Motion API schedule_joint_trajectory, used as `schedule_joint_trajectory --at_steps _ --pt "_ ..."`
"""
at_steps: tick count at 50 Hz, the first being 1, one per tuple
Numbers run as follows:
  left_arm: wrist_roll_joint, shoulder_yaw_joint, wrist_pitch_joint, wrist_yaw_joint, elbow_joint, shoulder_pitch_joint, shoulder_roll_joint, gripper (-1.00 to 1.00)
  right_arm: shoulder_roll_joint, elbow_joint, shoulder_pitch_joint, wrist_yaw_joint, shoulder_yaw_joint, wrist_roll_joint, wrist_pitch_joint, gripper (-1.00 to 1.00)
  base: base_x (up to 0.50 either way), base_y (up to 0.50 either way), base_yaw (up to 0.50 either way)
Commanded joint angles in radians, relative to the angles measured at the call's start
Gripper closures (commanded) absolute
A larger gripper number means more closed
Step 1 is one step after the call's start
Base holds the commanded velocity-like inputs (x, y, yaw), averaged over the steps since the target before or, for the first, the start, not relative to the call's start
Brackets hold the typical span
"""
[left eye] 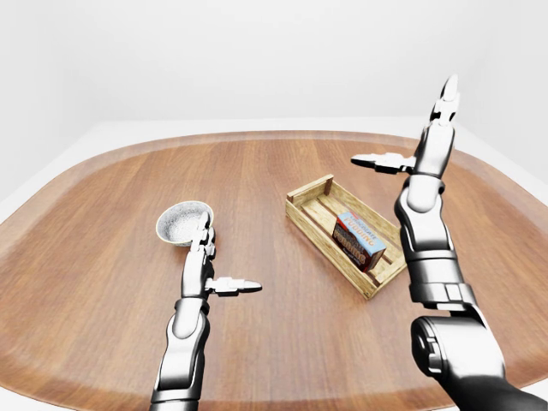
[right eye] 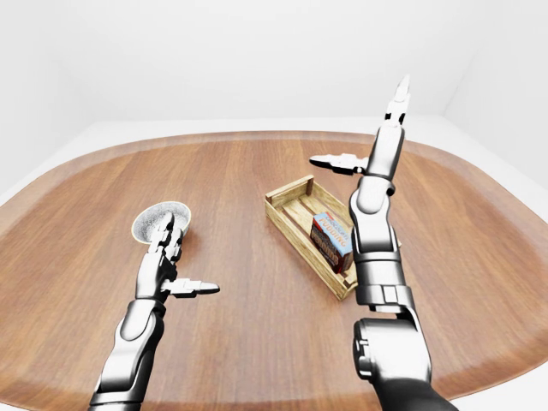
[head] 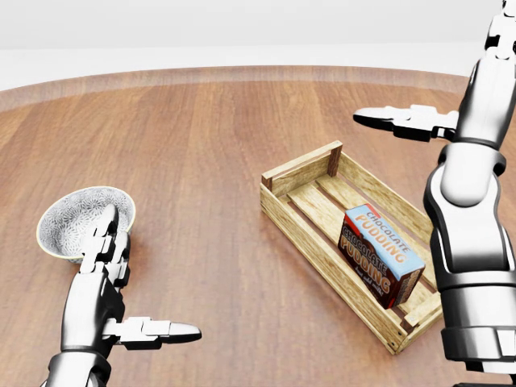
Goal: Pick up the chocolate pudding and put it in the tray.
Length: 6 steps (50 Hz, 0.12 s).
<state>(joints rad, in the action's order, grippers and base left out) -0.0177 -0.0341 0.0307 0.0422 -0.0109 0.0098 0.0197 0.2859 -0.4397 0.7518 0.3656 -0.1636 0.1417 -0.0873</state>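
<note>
Chocolate pudding (head: 380, 254), a box printed in brown, blue and red with its name in large letters, is seen lying inside the tray (head: 300, 218), toward the tray's near right end, resting on the slats and leaning close against the near side wall. The tray is a slatted wooden crate set at an angle on the round wooden tabletop (head: 210, 153), its far left end marked by a short corner post. No hand is in contact with the box. The right hand (head: 455, 89) is held high above the far right side of the tray, well clear of it; its fingers (left eye: 447, 94) are stretched straight upward and the thumb is thrust out to the left, so the hand is spread wide and nothing is gripped in it. The left hand (head: 109, 282) is held low over the near left part of the tabletop, also empty, with two fingers pointing away toward the far side and the thumb extended to the right. Just past those fingertips a small patterned bowl (head: 72, 219) is set on the tabletop, well apart from the tray. Pale walls and a light floor are seen around the tabletop in the eye views.
</note>
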Motion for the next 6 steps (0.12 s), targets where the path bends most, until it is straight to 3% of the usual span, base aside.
schedule_joint_trajectory --at_steps 1,6 --pt "-0.015 -0.004 0.005 0.013 0.025 -0.008 -0.003 -1.00 0.011 0.212 0.002 -0.056 -0.015 -0.050 0.000 -1.00 0.00 0.00 0.00" --pt "-0.016 -0.003 -0.003 0.011 0.018 -0.010 -0.002 -1.00 0.020 0.304 0.002 -0.081 -0.020 -0.054 0.000 -1.00 0.00 0.00 0.00"
